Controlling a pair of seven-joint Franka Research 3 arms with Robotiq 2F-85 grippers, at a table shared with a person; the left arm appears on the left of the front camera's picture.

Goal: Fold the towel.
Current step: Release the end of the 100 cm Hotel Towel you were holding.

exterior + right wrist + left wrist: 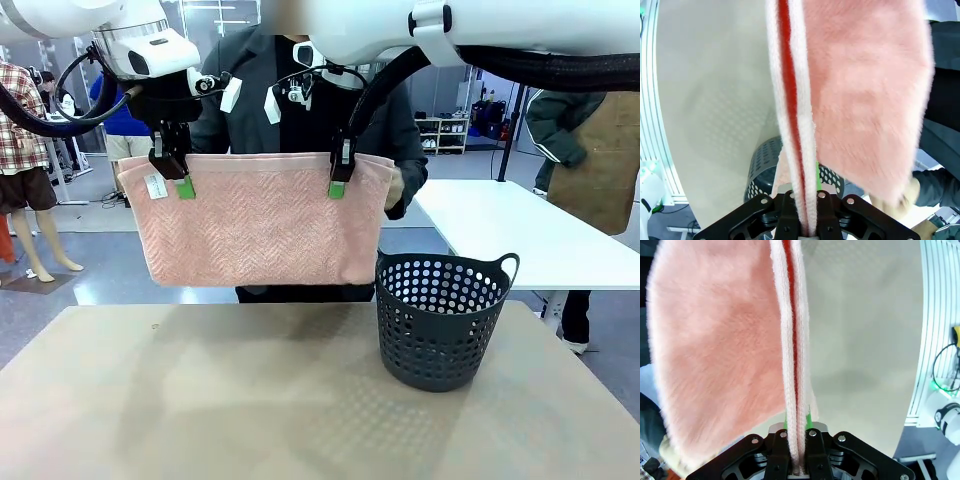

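The salmon-pink towel [262, 222] hangs doubled over in the air above the table, its herringbone face toward the front camera and a small white label near its upper left corner. My left gripper [181, 186] is shut on the top hem at the left, and my right gripper [338, 186] is shut on the top hem at the right. In the left wrist view the towel [715, 340] runs up from between the fingers as two layers. In the right wrist view the towel [865, 90] does the same. A person's hand [394, 188] touches the towel's right edge.
A dark perforated basket [440, 318] stands on the beige table [200, 400] at the right, just below the towel's lower right corner; the basket [762, 167] also appears under the right gripper. The person stands behind the towel at the far side. A white table sits farther right.
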